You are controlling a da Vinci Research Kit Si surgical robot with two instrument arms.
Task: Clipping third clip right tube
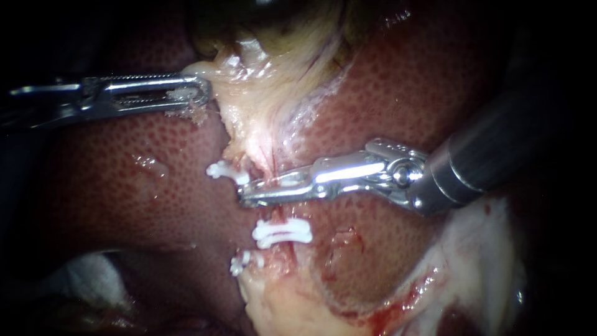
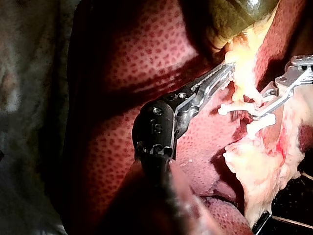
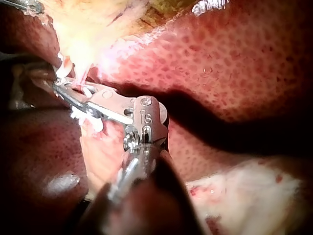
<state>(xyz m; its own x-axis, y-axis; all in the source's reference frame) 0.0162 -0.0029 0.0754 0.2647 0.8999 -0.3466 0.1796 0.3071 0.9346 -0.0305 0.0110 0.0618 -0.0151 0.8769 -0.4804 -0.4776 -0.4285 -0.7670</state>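
Red-brown stippled liver (image 1: 124,186): bed of the whole field, exposed on both sides of the dissection. Gallbladder (image 2: 244,12): dark olive, at the far end, only its lower part showing. Pale tissue (image 1: 261,106): yellowish apron hanging from the gallbladder toward the tubes. My right instrument (image 1: 249,195): enters from the right, jaws laid crosswise over the right tube and drawn nearly together, both bearing on a white clip. My left instrument (image 1: 202,94): enters from the left, jaws closed on the edge of the pale tissue just below the gallbladder, holding it out to the side. Right tube (image 1: 272,158): thin pinkish strand down the middle of the field, passing under my right jaws. Seated clips (image 1: 283,231): white, apparently a pair side by side on the right tube, just below my jaws. Outlying clips, one (image 1: 227,172) and another (image 1: 244,261): white, to the left of that tube. Loaded clip (image 1: 287,181): white, between my right jaws, at the tube. Status, by my reading: position reached, squeeze begun or complete. I cannot tell whether the clip has latched. Release and withdrawal remain.
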